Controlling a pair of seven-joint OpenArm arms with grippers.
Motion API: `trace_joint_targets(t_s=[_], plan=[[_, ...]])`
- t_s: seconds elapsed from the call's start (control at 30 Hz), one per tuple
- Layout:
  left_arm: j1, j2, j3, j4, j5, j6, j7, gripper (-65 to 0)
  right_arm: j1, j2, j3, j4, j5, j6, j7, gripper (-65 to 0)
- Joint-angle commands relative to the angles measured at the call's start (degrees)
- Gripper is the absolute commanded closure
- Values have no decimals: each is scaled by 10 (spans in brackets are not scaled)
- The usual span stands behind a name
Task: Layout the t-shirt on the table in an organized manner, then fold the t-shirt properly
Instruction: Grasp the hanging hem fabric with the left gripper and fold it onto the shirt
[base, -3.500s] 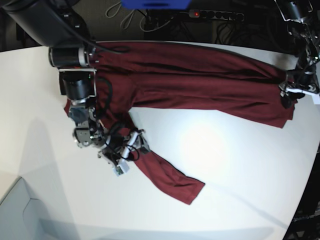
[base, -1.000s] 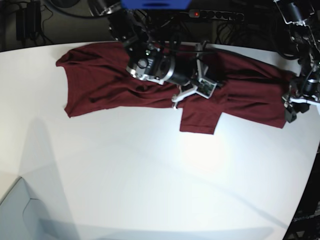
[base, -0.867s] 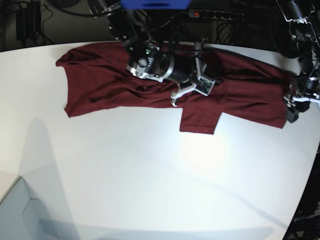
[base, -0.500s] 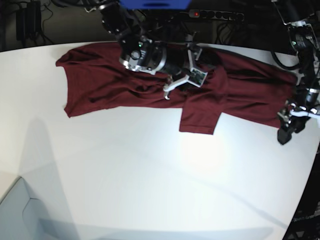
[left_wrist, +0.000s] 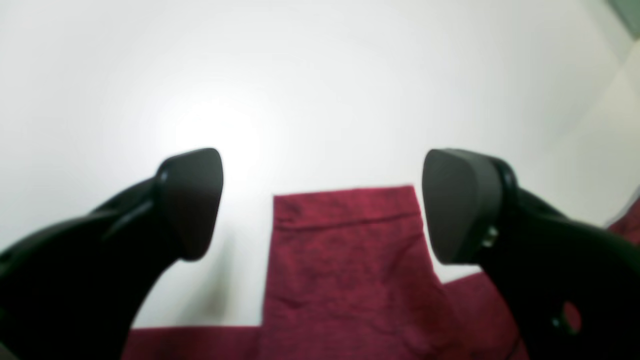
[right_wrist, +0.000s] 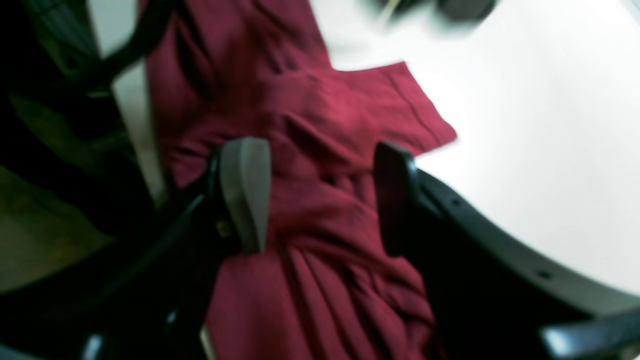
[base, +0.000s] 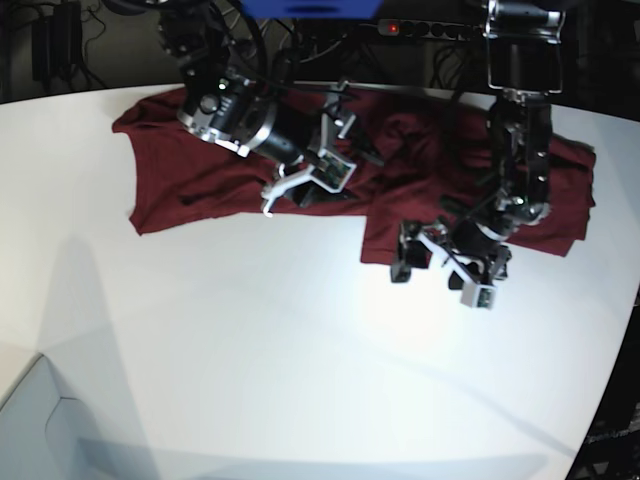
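The dark maroon t-shirt (base: 200, 160) lies stretched along the far side of the white table (base: 250, 350). One sleeve is folded down, its cuff (base: 385, 240) pointing toward the front. My left gripper (base: 412, 255) hovers at that cuff, open. In the left wrist view the cuff (left_wrist: 345, 235) lies flat between and beyond the wide-apart fingertips of the left gripper (left_wrist: 322, 205). My right gripper (base: 300, 195) is over the shirt's middle, open. In the right wrist view the right gripper (right_wrist: 320, 200) is above wrinkled fabric (right_wrist: 325, 280), holding nothing.
A power strip (base: 430, 30) and cables sit behind the table's far edge. A pale grey box (base: 40, 420) occupies the front left corner. The table edge curves away at the right (base: 615, 340).
My left arm has swung from the shirt's right end to the folded sleeve cuff, jaws wider. My right gripper has let go of the fabric and drawn back to the left.
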Motion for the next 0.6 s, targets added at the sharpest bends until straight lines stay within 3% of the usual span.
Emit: trace_joint_targets(t_s=[0.0, 0.13, 0.47, 0.57], plan=[[-11, 0, 0, 9, 1, -5, -18, -614, 3, -4, 1, 14, 9, 1, 17, -333], [-11, 16, -2, -15, 29, -6, -18, -614, 3, -4, 16, 17, 9, 1, 17, -333], [-16, 17, 1, -95, 32, -3, -18, -611, 3, -4, 18, 18, 9, 1, 17, -333], [-16, 17, 1, -102, 32, -4, -16, -525, 7, -4, 18, 16, 9, 1, 17, -333]])
